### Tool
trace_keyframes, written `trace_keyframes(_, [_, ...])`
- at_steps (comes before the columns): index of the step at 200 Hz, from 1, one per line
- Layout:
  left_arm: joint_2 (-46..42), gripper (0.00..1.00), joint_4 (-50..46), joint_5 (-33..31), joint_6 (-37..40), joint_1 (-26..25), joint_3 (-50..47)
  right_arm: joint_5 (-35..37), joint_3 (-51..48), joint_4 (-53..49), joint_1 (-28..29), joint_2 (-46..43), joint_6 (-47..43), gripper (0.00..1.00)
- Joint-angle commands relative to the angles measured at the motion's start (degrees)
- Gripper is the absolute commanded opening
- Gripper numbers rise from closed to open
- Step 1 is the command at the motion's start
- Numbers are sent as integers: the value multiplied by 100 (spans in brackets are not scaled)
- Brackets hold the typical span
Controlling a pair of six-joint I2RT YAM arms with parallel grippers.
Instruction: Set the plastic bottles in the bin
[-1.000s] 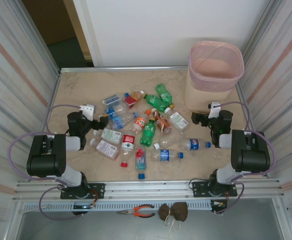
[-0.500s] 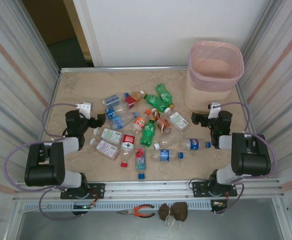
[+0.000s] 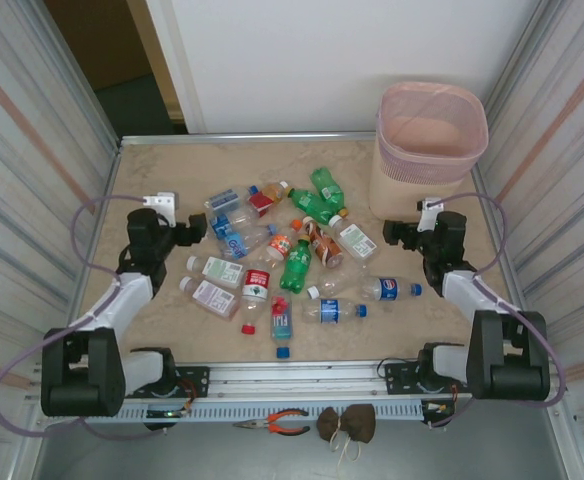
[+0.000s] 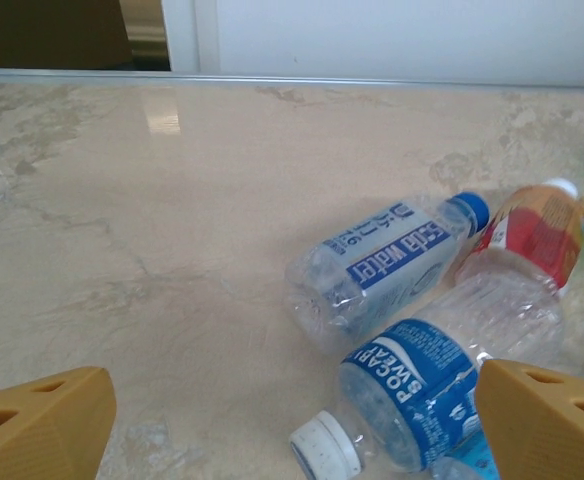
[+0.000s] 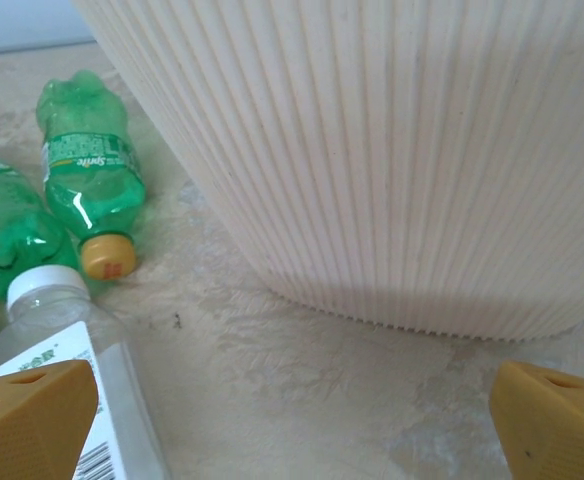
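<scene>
— How are the left fingers (image 3: 172, 237) seen?
— They are spread wide, and nothing is held between them. A clear bottle with a blue label and a white cap (image 4: 412, 390) is laid on the surface (image 4: 172, 200) just ahead of them, close to the right tip. A blue-capped bottle (image 4: 382, 262) is found just beyond it, and an orange-labelled bottle (image 4: 532, 230) is set further ahead to the right.

— And the right fingers (image 3: 420, 238)?
— These are also held wide apart and empty. The bin (image 5: 392, 150) is stood upright directly ahead of them, near the tips. A crushed green bottle with a yellow cap (image 5: 90, 180) is laid ahead to the left, beside the bin's foot. A white-capped clear bottle (image 5: 62, 330) is seen just beside the left tip.

— Where are the plastic bottles (image 3: 297, 265) found overall?
— They are scattered flat on the surface between the two pairs of fingers, nearer the left pair's right tip.
</scene>
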Motion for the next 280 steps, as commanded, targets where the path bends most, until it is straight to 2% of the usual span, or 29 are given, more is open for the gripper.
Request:
trace_keyframes(1, [-321,94,-1289,115,-550,-6,478,250,439,-1502,65,-384,773,99])
trace_keyframes(37, [-534,95,-2822,757,-749,189,1311,247,1048,-3325,60,-960,2232,99])
trace_keyframes(67, [-623,95,-3814,1262,-349,380,1956,213,1468,-4640,105,-1278,3564,99])
trace_keyframes(93, [-637,96,-4278,1544,312,394,2219,871,1753,-6029,104,-1405,5316,99])
trace_keyframes(122, [-669,97,-4083,1619,587,447,1969,568,1830,-6810,119,-1308,6532,98])
trace_keyframes(151, [-678,95,-3644,2190,160,753,1766,116,1639,-6987,289,-1400,7499,98])
trace_keyframes(187, [-760,96,-3645,2133,130,893,1686,-61,1351,-7021,531,-1533,8657,95])
trace_keyframes(238, [-779,95,-3544,2505,84,1320,1695,-95,1087,-6414,1084,-1265,9590,92])
trace_keyframes(280, [-787,95,-3411,2732,-11,1579,1631,-119,1057,-5860,1474,-453,9767,89])
